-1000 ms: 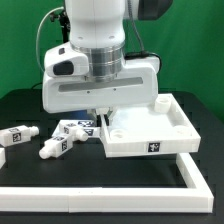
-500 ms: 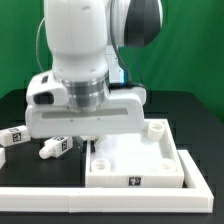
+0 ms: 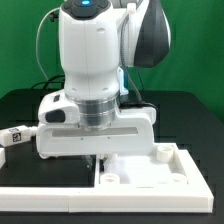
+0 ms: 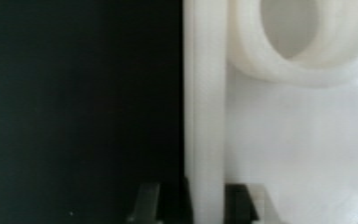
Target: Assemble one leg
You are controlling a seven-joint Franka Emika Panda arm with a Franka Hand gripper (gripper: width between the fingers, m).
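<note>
My gripper (image 3: pixel 100 160) is shut on the raised rim of the large flat white square panel (image 3: pixel 160 172), which lies at the exterior view's lower right. In the wrist view the rim (image 4: pixel 202 110) runs straight between my two dark fingertips (image 4: pixel 153 202), with my gripper (image 4: pixel 197 202) closed around it. A round socket (image 4: pixel 309 40) sits on the panel beside the rim. One leg (image 3: pixel 12 135), a short white peg with a black-and-white tag, lies on the black table at the exterior view's far left, apart from my gripper. The arm hides the other legs.
A white L-shaped fence (image 3: pixel 40 203) runs along the front of the black table (image 3: pixel 20 175). The panel's front edge lies against it. The arm's wide white hand (image 3: pixel 95 135) blocks the middle of the exterior view.
My gripper has lowered the panel to the table, up against the white fence. The arm now covers the legs that showed at the exterior view's left.
</note>
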